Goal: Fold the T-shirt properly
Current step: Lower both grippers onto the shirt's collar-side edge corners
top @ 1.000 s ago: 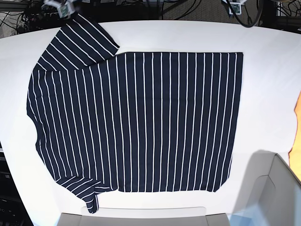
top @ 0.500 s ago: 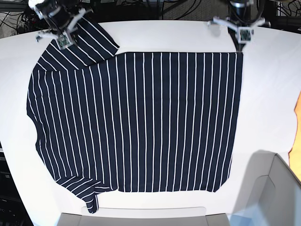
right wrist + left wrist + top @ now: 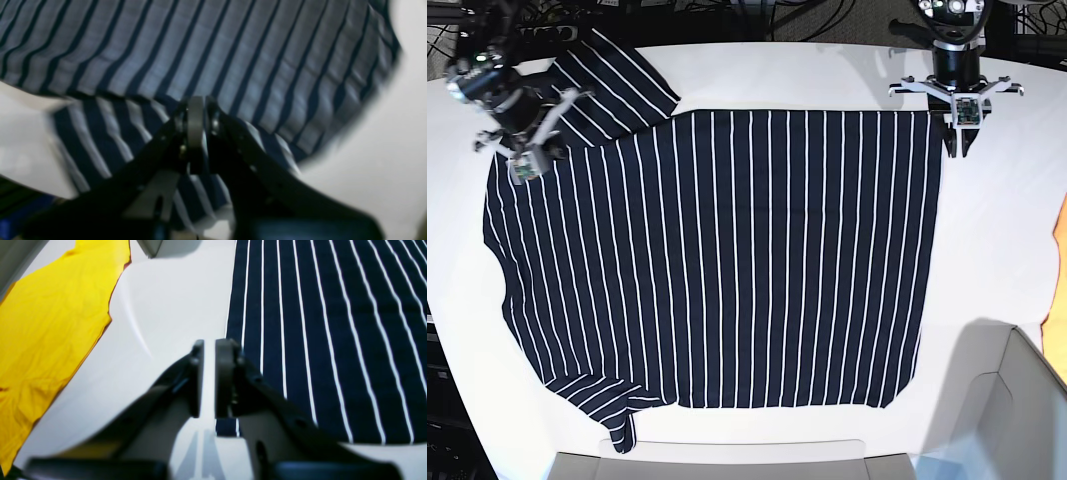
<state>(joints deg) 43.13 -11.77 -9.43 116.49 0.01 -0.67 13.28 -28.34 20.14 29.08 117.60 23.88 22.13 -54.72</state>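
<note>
- Lying flat on the white table [image 3: 757,75], the T-shirt [image 3: 727,260] fills its middle.
- The left gripper [image 3: 208,378] hangs at the shirt's far corner, its 2 fingers slightly parted, holding nothing.
- The right gripper [image 3: 196,133] sits over the sleeve; fingers look nearly together, but I cannot tell whether fabric is pinched.

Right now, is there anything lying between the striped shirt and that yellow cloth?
No. In the left wrist view, only bare white table separates the T-shirt from the yellow cloth; the left gripper hovers over that strip.
</note>
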